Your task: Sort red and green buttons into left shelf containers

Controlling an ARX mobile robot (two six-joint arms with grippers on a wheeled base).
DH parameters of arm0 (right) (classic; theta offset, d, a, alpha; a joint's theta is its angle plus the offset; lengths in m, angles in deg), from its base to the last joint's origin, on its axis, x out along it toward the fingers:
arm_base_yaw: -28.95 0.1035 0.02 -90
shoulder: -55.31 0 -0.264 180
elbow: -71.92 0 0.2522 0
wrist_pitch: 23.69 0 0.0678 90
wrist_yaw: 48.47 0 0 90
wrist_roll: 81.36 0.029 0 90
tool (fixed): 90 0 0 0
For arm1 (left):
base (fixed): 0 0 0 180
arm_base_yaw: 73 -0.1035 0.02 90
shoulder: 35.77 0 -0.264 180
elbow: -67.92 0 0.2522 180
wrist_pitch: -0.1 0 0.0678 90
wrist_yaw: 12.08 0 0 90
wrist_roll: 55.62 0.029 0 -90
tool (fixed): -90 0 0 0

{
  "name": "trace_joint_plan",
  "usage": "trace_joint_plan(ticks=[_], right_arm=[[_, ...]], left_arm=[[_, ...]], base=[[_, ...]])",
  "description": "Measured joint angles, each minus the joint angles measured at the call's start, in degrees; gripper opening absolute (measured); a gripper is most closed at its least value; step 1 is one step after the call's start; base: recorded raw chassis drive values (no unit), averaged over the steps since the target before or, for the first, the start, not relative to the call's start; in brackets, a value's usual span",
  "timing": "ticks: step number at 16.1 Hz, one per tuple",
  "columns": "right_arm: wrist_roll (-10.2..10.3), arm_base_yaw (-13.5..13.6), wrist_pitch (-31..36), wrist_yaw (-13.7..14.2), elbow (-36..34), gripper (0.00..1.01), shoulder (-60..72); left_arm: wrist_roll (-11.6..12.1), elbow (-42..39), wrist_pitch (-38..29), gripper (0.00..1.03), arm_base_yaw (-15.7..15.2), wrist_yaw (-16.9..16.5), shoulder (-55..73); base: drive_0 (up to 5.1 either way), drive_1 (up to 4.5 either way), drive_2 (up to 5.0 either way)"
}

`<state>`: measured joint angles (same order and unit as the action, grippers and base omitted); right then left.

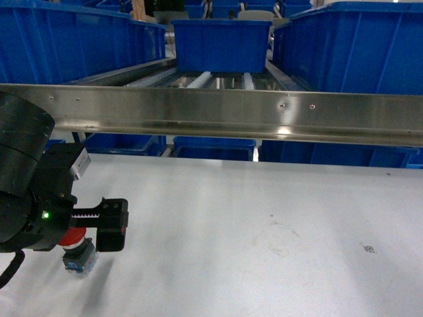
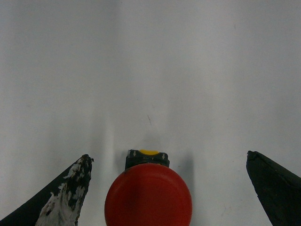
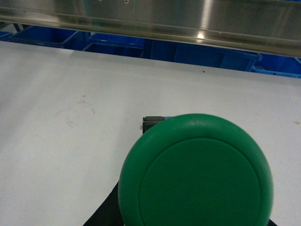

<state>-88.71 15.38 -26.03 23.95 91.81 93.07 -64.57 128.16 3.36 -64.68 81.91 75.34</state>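
- The left tool (image 2: pixel 167 188) hangs low over the white desk (image 1: pixel 264 218) with its two dark fingers (image 2: pixel 66 193) spread wide, holding nothing.
- The red button (image 2: pixel 148 195) sits between those fingers, standing on the desk, with clear gaps on both sides; the left wrist view shows its cap from above.
- The step in hand looks like the grasp. To do it well, centre the tool on the button, since it sits nearer the left finger, then close on the block body under the cap rather than on the rounded cap.
- The green button (image 3: pixel 195 172) fills the right wrist view, right in front of the camera. The right tool's fingers are mostly hidden behind it, but they are holding it.
- The blue bins (image 1: pixel 73 43) stand on the shelf beyond a steel rail (image 1: pixel 218 109), well apart from the red button, so the lift must clear that rail.
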Motion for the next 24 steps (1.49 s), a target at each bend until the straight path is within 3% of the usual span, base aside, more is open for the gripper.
trace_joint_plan(ticks=[3,13,14,21,24], right_arm=[[0.0,0.0,0.0,0.0,0.0,0.27,0.0],[0.0,0.0,0.0,0.0,0.0,0.27,0.0],[0.0,0.0,0.0,0.0,0.0,0.27,0.0],[0.0,0.0,0.0,0.0,0.0,0.27,0.0],[0.0,0.0,0.0,0.0,0.0,0.27,0.0]], left_arm=[[0.5,0.1,-1.3,0.98,-0.2,-1.2,1.3],[0.5,5.3,0.3,0.97,-0.2,-1.0,7.7],[0.4,5.3,0.2,0.94,-0.1,-0.9,7.7],[-1.8,3.4,4.1,0.28,0.9,0.5,7.6],[-2.2,2.9,2.7,0.28,0.3,-0.3,7.5]], base=[[0.0,0.00,0.0],[0.0,0.00,0.0],[0.0,0.00,0.0],[0.0,0.00,0.0],[0.0,0.00,0.0]])
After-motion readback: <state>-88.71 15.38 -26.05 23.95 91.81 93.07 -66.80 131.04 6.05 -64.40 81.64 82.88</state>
